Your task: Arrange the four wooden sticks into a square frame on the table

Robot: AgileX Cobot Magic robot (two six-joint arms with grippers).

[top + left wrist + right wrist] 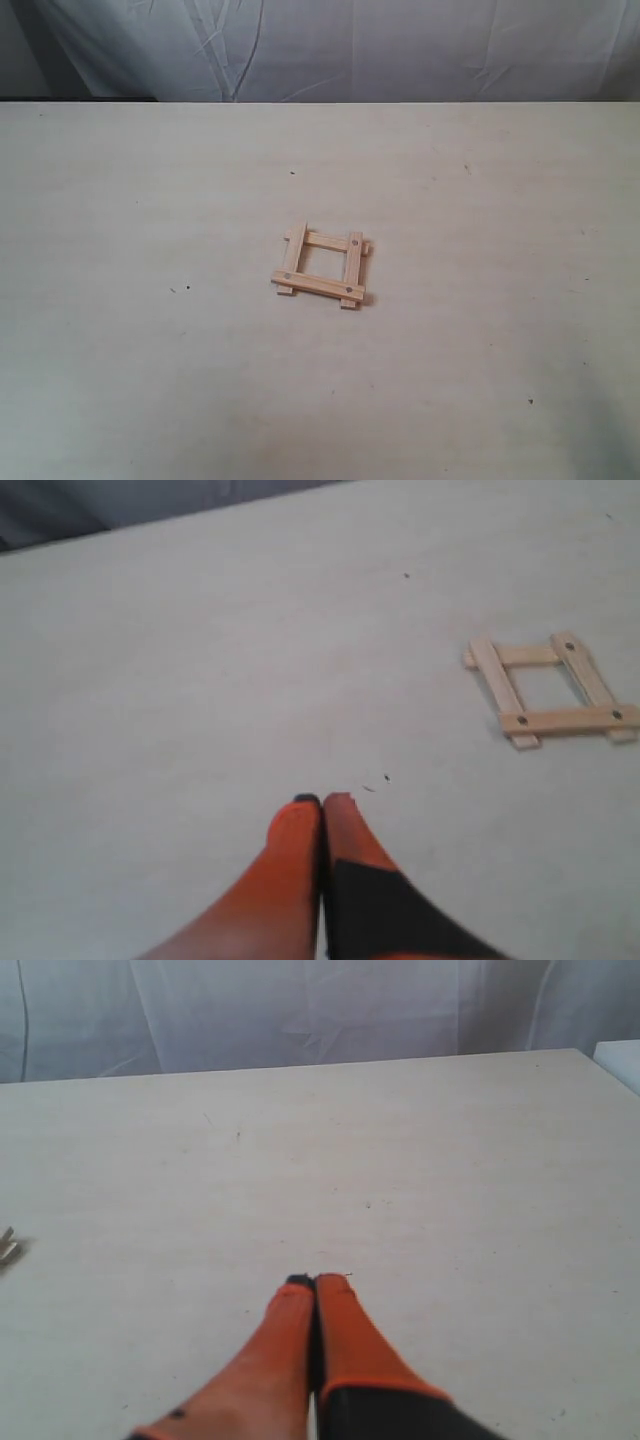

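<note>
The four wooden sticks lie as a small square frame (322,265) near the middle of the pale table (150,350), ends overlapping at the corners, with dark holes showing on two of the strips. The left wrist view shows the same frame (548,690) well off to one side of my left gripper (322,802), whose orange fingers are shut with nothing between them. My right gripper (315,1282) is shut and empty too; only stick ends of the frame (8,1248) peek in at that picture's edge. Neither gripper shows in the exterior view.
A wrinkled grey-white cloth (320,45) hangs behind the table's far edge. A white object's corner (622,1060) sits beyond the table's edge in the right wrist view. A few tiny dark specks (187,288) dot the tabletop.
</note>
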